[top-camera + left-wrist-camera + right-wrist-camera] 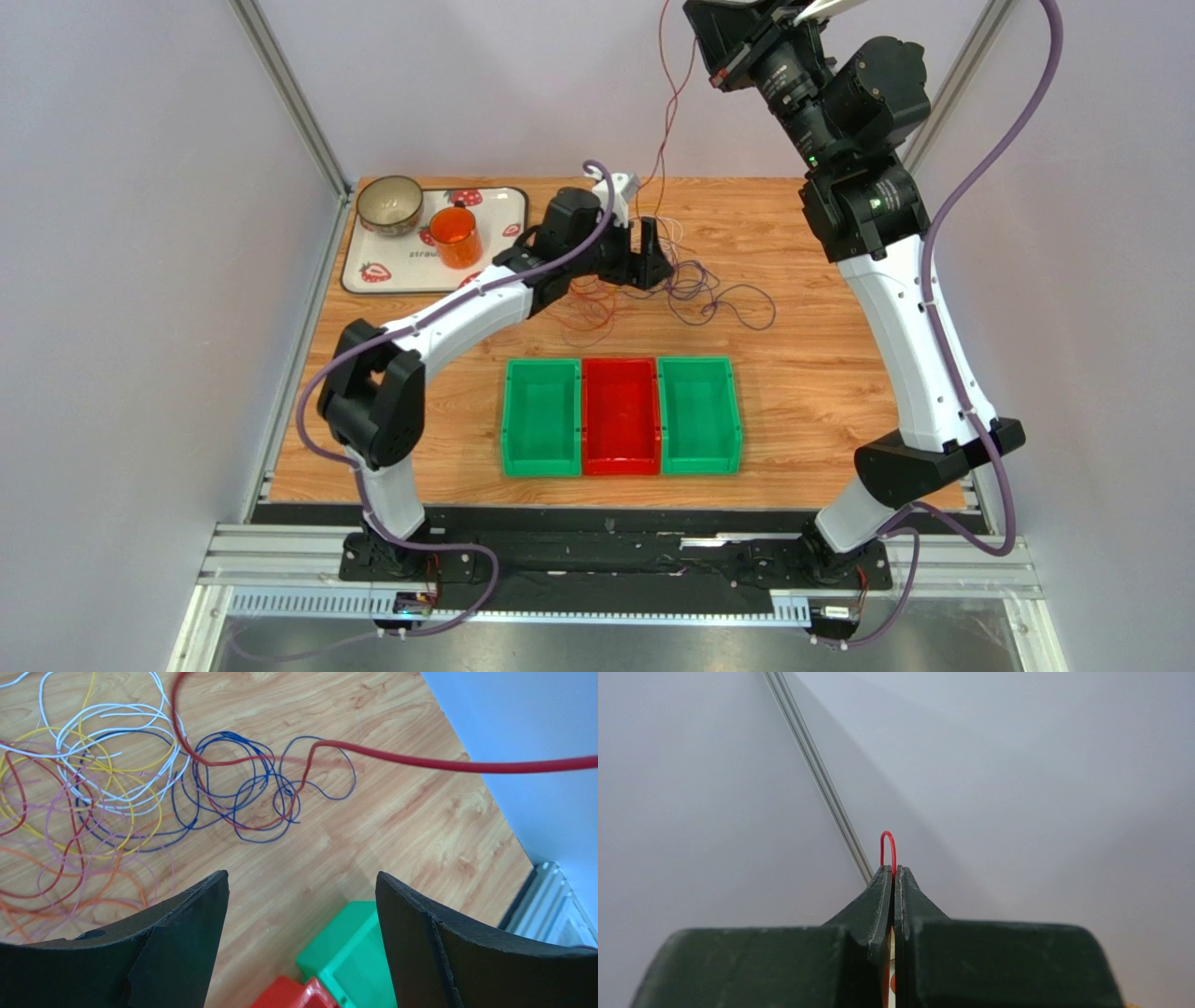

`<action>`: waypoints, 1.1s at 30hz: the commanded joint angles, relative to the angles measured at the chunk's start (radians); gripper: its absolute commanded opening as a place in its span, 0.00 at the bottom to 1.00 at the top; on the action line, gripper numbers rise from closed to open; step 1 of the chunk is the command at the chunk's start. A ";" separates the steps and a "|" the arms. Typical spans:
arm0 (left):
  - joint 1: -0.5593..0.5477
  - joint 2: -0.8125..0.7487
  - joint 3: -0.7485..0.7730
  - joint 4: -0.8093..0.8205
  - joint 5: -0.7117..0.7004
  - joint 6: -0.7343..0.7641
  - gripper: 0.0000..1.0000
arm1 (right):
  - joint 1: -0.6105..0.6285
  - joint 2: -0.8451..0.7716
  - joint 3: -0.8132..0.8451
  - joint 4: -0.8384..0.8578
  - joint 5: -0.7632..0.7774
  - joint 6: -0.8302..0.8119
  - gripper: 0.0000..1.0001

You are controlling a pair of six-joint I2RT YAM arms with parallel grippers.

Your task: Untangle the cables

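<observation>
- Black fingers [175,938] of the left gripper [302,882] fill the bottom of its wrist view. They are spread wide with nothing between them, so it is released, hovering low over the wooden table [435,833].
- Just ahead of those fingertips and off to their left lie the cables [126,791]. They form loose overlapping loops of white, yellow, pink, orange, red and dark blue on the wood. The blue loops are nearest the gap.
- One red cable [421,761] leaves the pile and runs across in front of the left gripper towards its right, lifted clear of the wood.
- High above the table and well apart from the pile, the right gripper [894,871] is clenched on that red cable. A small bend of it pokes out past the closed fingertips.
- From overhead, a thin red strand climbs from the pile beside the left gripper up to the raised right arm.
- Below the left gripper's fingers, towards the arm bases, a green bin [351,952] touches a red bin [291,995].
- To the left gripper's left, a tray [491,238] holds a bowl [389,205] and an orange cup [455,235].
</observation>
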 commanded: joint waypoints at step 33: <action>-0.059 0.083 0.370 0.089 -0.131 0.063 0.00 | 0.003 -0.178 -0.177 0.030 0.091 -0.037 0.00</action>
